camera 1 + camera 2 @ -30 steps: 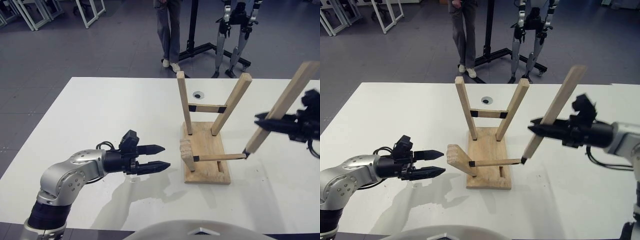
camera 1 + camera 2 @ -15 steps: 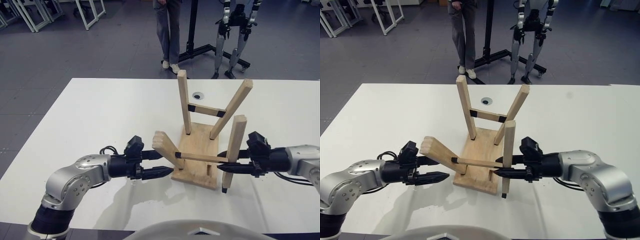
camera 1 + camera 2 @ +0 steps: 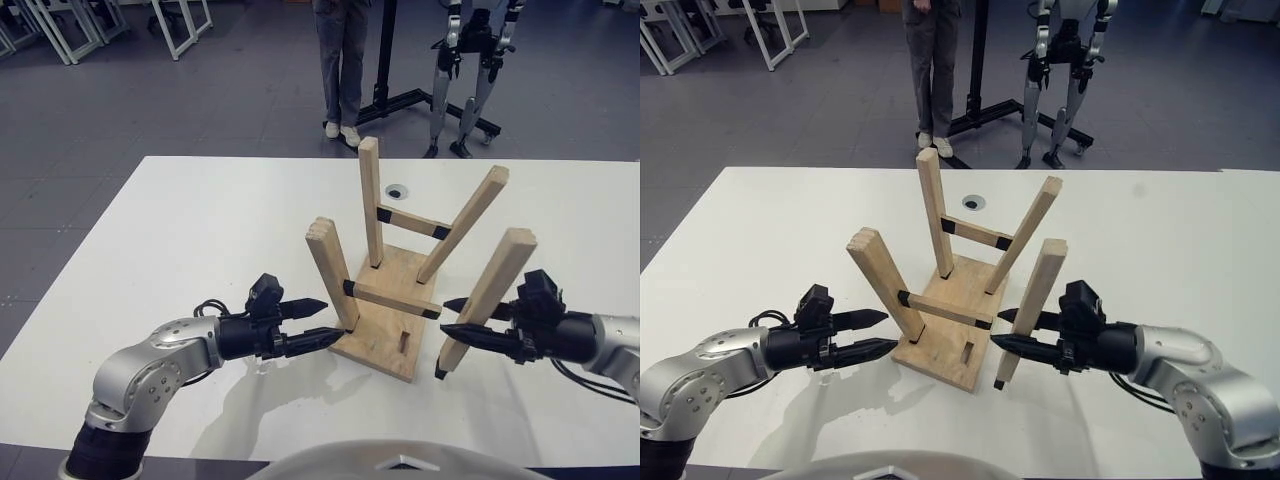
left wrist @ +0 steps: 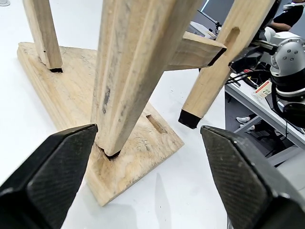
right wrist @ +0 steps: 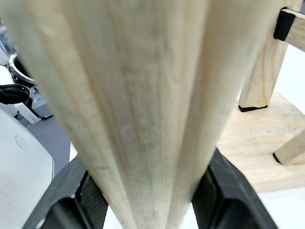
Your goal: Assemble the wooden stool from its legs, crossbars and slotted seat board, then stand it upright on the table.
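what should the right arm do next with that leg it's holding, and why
Probably ease the right pincer toward the robot's left so the lower end of the held leg comes over the empty slot in the seat board, then press it in. That end now hangs off the board's right edge, while the near-left leg already stands in its slot.
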`<state>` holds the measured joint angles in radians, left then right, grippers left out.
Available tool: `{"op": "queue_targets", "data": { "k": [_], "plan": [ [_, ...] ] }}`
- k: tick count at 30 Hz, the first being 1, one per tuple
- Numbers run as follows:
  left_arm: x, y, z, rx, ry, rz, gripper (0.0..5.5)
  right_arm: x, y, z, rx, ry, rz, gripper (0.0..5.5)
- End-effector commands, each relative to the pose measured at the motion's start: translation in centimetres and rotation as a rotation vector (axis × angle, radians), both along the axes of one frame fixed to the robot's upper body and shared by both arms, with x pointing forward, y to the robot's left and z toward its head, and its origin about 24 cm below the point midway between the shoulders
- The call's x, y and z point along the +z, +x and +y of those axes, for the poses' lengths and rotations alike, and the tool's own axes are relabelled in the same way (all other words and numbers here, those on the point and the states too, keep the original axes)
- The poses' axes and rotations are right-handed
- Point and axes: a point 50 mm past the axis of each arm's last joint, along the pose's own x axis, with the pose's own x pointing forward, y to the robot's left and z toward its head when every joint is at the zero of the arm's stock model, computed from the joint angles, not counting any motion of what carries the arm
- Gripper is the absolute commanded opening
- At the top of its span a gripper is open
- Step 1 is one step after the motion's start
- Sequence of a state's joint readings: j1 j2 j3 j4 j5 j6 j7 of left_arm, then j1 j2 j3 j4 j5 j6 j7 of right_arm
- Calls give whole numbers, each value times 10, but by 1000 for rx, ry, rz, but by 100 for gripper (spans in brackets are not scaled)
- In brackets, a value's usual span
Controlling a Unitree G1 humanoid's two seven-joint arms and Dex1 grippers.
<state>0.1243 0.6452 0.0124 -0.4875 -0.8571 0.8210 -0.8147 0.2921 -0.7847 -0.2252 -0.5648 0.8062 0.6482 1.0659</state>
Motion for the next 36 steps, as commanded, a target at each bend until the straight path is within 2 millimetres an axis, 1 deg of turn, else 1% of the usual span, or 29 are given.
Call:
{"op": "queue_targets", "data": {
  "k": [1,4,5,7,9,11,14,16,19,22,24,27,30,33,36],
  "plan": [
    [1,1,-1,18,11,-14,401,-24,-7,-9,-28,-85,-64,203],
    [0,2,-1,16,11,-13,401,-32,5,-13,-138,-84,-215,203],
    [0,2,-1,14,13,-11,401,-32,8,-12,-156,-68,-268,203],
    [0,2,0,12,15,-9,401,-31,10,-9,-154,-46,-322,203],
    [0,2,1,17,19,-10,401,-28,7,-13,-135,-27,-323,203],
    [-1,2,1,22,20,-10,401,-26,0,-16,-101,-17,-316,203],
    [-3,1,1,28,19,-8,401,-19,-8,-16,-58,13,-329,203],
    [-3,0,1,32,18,-8,401,-11,-7,-12,-52,62,-351,203],
    [-5,1,0,33,17,-4,401,1,-4,3,-63,140,-437,203],
    [-5,1,1,29,21,0,401,6,-4,12,-90,189,-483,203],
    [-5,2,2,25,26,1,401,-2,-10,18,-105,201,-470,203],
    [-3,4,4,18,33,-3,401,-21,-20,23,-126,199,-426,203],
    [-1,7,5,13,38,-6,401,-35,-26,26,-126,179,-415,203],
    [0,10,6,1,44,-10,401,-44,-22,31,-135,173,-431,203],
    [1,11,6,-11,48,-12,401,-49,-15,31,-137,159,-459,203]
  ]
}}
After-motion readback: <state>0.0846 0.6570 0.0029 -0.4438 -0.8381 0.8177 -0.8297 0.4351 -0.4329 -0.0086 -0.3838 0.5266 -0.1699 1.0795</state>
